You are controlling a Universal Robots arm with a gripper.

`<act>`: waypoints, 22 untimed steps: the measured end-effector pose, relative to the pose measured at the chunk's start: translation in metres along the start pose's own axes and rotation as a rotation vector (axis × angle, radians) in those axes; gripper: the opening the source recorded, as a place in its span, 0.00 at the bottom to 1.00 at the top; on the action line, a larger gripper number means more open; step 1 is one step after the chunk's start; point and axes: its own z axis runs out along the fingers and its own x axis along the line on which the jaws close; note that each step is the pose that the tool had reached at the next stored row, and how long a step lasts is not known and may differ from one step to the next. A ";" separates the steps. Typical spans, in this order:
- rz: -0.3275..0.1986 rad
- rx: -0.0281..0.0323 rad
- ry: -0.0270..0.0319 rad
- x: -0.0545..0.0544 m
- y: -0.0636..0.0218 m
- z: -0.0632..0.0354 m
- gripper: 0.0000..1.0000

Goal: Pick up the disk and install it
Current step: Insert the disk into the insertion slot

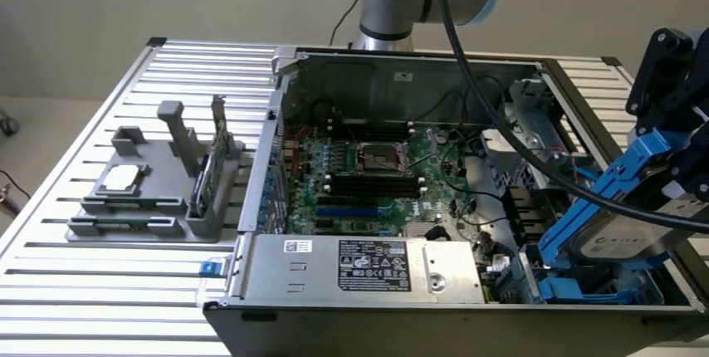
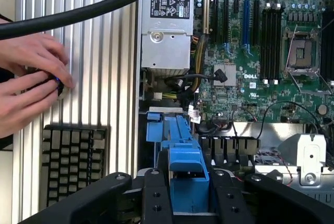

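Disk point(image 1: 616, 245) clamped in hand point(image 2: 188, 187), tilted over case point(image 1: 388, 332); wrist view adds keyboard point(image 2: 73, 166).

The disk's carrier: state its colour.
Blue: the carrier frames the silver-grey disk. It shows best in the exterior view.

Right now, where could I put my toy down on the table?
The slatted table is bare in front of the grey holder, at the exterior view's lower left, and behind it by the far corner. The computer case is crowded with boards and cables, and the gripper holds the disk at the exterior view's right.
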 end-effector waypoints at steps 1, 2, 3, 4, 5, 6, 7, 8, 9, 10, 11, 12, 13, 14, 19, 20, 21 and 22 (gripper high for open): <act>0.000 0.0000 0.0009 0.000 0.0000 0.0001 0.33; 0.000 0.0000 0.0011 0.000 0.0000 0.0002 0.33; 0.000 0.0000 0.0012 0.000 0.0000 0.0005 0.33; 0.000 0.0000 0.0011 0.000 0.0000 0.0012 0.33; 0.000 0.0000 0.0011 0.000 0.0001 0.0019 0.33; 0.000 0.0000 0.0012 0.000 0.0004 0.0026 0.33; 0.001 0.0000 0.0013 0.000 0.0008 0.0035 0.33; 0.002 0.0000 0.0011 -0.001 0.0011 0.0045 0.33; 0.003 0.0000 0.0009 -0.001 0.0014 0.0053 0.33; 0.004 0.0000 0.0006 -0.001 0.0014 0.0057 0.33; 0.004 0.0001 0.0008 -0.001 0.0014 0.0057 0.33; 0.005 0.0001 0.0008 -0.001 0.0014 0.0059 0.33; 0.007 0.0002 0.0007 -0.001 0.0015 0.0062 0.33; 0.008 0.0005 0.0006 -0.001 0.0014 0.0065 0.33; 0.016 0.0038 0.0002 -0.001 0.0013 0.0082 0.33; 0.016 0.0050 0.0001 -0.001 0.0013 0.0086 0.33; 0.016 0.0072 0.0001 -0.001 0.0013 0.0090 0.33; 0.016 0.0105 -0.0001 -0.001 0.0014 0.0095 0.33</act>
